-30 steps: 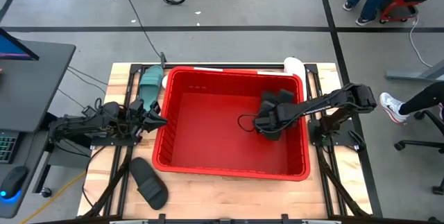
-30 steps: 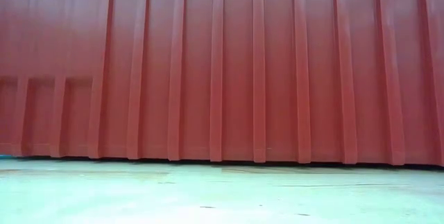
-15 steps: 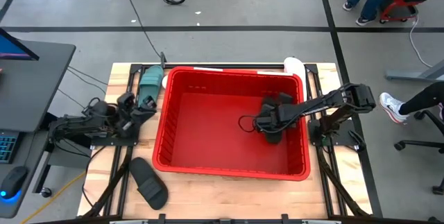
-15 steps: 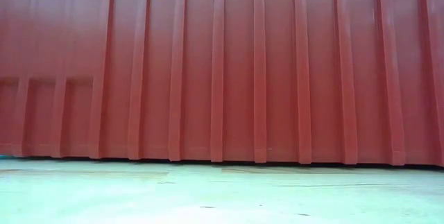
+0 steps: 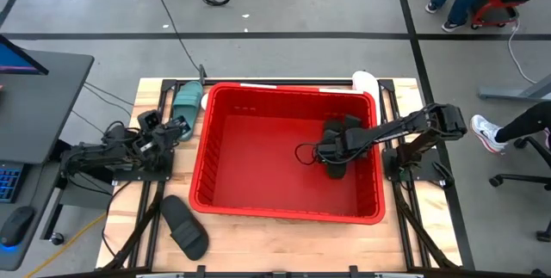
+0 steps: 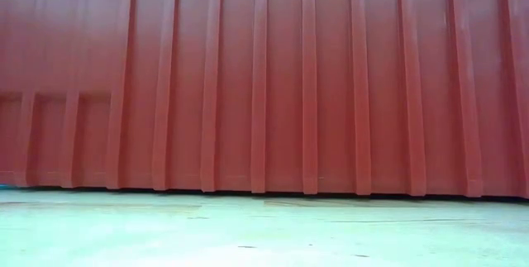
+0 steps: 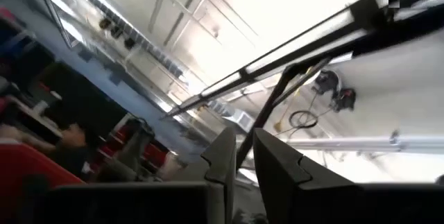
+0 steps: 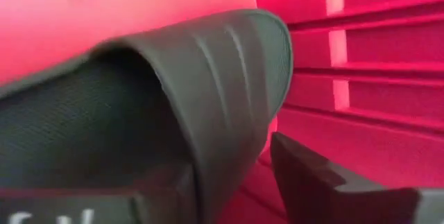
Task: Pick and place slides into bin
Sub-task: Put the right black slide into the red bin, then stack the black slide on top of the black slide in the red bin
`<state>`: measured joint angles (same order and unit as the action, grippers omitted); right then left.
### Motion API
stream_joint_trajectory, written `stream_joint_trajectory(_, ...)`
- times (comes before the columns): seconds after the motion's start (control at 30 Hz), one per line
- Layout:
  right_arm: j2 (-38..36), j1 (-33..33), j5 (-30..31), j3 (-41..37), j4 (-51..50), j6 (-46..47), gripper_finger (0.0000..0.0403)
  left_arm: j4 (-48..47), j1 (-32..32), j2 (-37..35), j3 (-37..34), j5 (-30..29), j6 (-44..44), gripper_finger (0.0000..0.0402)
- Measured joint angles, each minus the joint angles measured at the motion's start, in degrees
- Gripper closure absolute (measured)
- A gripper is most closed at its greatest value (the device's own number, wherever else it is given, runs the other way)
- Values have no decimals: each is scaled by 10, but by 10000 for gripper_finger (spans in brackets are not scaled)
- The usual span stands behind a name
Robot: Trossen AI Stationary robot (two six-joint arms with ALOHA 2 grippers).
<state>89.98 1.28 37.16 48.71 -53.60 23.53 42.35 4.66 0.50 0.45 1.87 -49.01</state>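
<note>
A: While the left gripper (image 5: 176, 126) sits drawn back near the table's left edge, just beside the teal slide (image 5: 185, 101), its fingers look almost pressed together with nothing between them. That slide lies outside the bin (image 5: 211, 153), near its far left corner.

B: The black slide (image 5: 185, 226) lies on the table just outside the bin's near left corner, and a white one (image 5: 365, 80) peeks out behind the far right corner.

A: Inside the bin, at its right end, the right gripper (image 5: 331, 151) is opening at another black slide's strap.

B: Foam like that probably weighs little and bends easily, so the strap's arch or a side edge looks the best hold. Its ribbed strap should give some grip.
</note>
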Motion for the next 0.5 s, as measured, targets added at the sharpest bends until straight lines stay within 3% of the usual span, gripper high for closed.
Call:
stream_joint_trajectory(0.23, -1, 0, -76, 80, -71, -21, 179, -2, 0, 21, 7, -3, 0, 351)
stream_joint_trajectory(0.4, -2, 2, -196, 156, -138, -31, 156, -7, -5, 79, 88, 31, 33, 352)
stream_joint_trajectory(0.5, -5, 16, -229, 206, -160, -35, 147, -58, -21, 142, 162, 78, 50, 352)
